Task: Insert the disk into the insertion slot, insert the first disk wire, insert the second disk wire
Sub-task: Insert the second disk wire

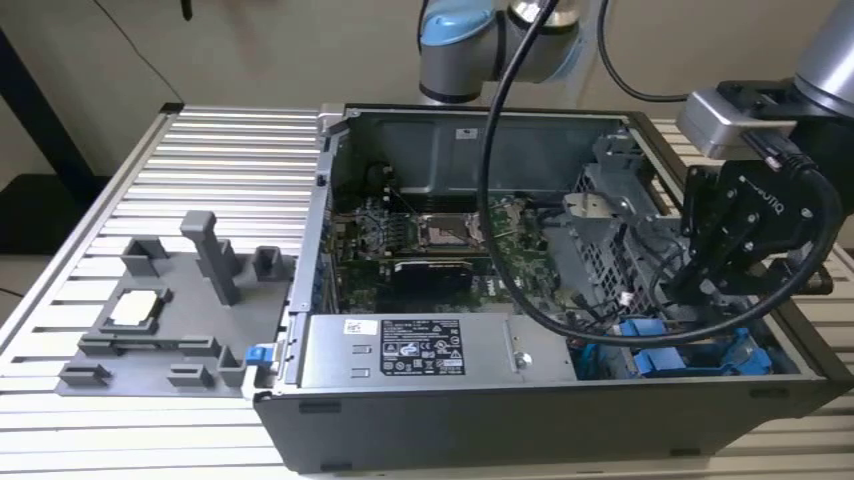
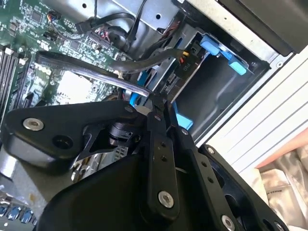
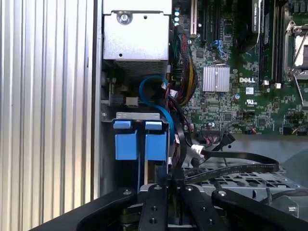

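You get the exterior view from above and in front of the open computer case (image 1: 534,300), looking down at a slant, well back from the gripper (image 1: 694,285). Your 2 wrist views sit close behind the gripper (image 2: 161,103) (image 3: 168,185), facing past its fingers into the case; both share the blue carrier tabs (image 2: 224,53) (image 3: 139,142) just ahead.

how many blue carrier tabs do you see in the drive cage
2: a left blue tab and a right blue tab, side by side in the drive cage, near the tool. Others may be hidden.
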